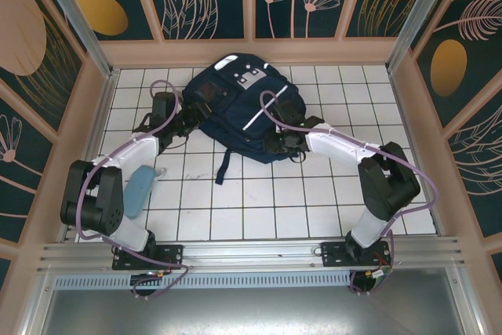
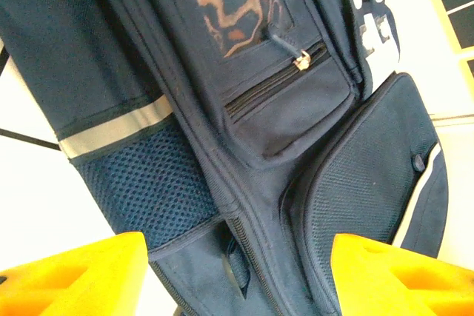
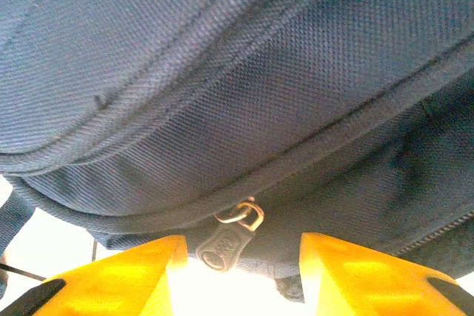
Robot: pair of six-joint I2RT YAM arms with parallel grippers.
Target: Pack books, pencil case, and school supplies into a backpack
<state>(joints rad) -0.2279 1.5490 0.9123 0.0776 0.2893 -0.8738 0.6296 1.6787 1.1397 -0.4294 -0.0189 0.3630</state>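
The dark navy backpack [image 1: 235, 111] lies flat at the back middle of the tiled table, its white stripe facing up. My left gripper [image 1: 190, 121] is at its left side. In the left wrist view this gripper [image 2: 238, 251] is open, its yellow fingers [image 2: 81, 275] wide apart over a side seam and mesh pocket [image 2: 141, 183]. My right gripper [image 1: 276, 140] is at the pack's lower right edge. It [image 3: 243, 246] is open, with a dark zipper pull [image 3: 226, 244] hanging free between the fingers, touched by neither. A light blue pencil case [image 1: 141, 187] lies beside the left arm. The books are out of view.
A black strap [image 1: 222, 166] trails from the backpack toward the near side. Wooden walls [image 1: 102, 76] and metal posts close in the table on three sides. White tiles [image 1: 267, 202] lie bare between the two arm bases.
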